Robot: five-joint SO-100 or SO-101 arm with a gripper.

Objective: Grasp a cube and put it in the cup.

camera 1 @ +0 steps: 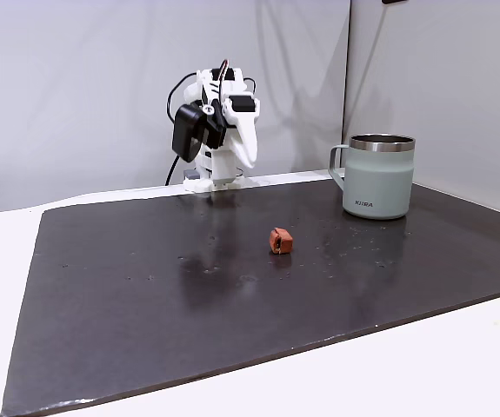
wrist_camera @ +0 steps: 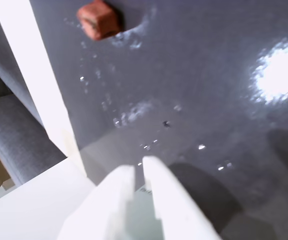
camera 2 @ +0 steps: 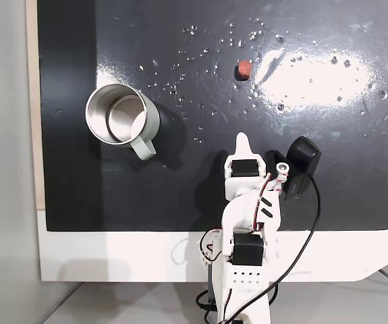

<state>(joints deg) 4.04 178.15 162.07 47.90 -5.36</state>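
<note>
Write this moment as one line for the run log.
phase: before reach | hand: nearly closed, empty, above mat | cube: on mat, free | cup: upright, empty

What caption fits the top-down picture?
White arm folded, claw shut, little cube ahead, empty cup aside.

Glossy dark mat (camera 1: 145, 304) (water-spotted), matt rough cube (camera 1: 281, 241), steel-lined cup (camera 2: 122, 122), white plastic hand (wrist_camera: 139, 172).
</note>
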